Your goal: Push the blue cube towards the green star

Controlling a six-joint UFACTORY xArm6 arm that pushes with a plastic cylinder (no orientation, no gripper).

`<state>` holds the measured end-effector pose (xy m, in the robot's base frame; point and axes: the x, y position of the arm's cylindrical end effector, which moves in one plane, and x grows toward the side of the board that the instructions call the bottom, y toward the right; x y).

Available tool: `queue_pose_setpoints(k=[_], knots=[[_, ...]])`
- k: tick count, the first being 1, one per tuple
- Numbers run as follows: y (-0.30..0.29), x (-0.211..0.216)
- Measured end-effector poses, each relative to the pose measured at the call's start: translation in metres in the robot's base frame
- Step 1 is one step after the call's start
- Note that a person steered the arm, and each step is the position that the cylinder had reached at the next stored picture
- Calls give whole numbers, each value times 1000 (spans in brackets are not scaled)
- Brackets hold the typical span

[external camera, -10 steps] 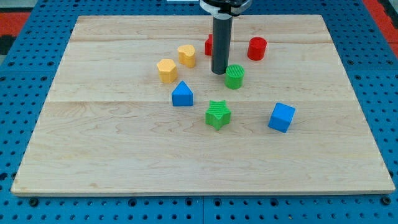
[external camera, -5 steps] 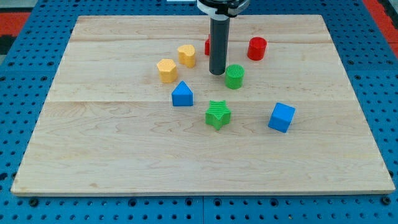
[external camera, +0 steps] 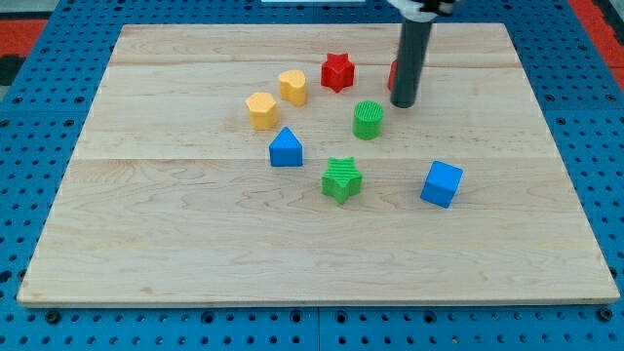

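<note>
Counted on the table (external camera: pixel 195 253): two blue blocks, the blue cube (external camera: pixel 442 183) and a blue triangular block (external camera: pixel 286 148); two green, the green star (external camera: pixel 341 179) and a green cylinder (external camera: pixel 368 120); two yellow blocks (external camera: pixel 261 110) (external camera: pixel 292 87); two red, a red star (external camera: pixel 337 72) and a red block (external camera: pixel 393 74) mostly hidden behind the rod.

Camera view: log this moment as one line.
my tip behind and left of blue cube | no contact | green star left of cube | push not begun

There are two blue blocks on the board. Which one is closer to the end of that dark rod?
The blue cube, toward the view's right, nearer the camera than my tip. The other blue block, roof-shaped, sits farther off to the view's left.
</note>
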<state>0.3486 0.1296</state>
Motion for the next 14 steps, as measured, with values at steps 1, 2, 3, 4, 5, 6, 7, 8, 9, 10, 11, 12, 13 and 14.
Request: queue_pose_setpoints(k=[1, 2, 3, 4, 5, 6, 7, 8, 9, 10, 11, 12, 13, 14], knots=[[53, 0], [109, 0], [162, -12], [174, -15], [183, -8], [183, 43], [171, 98], [141, 125], [125, 119], [79, 119], [51, 145], [49, 145], [23, 145], [-6, 143]])
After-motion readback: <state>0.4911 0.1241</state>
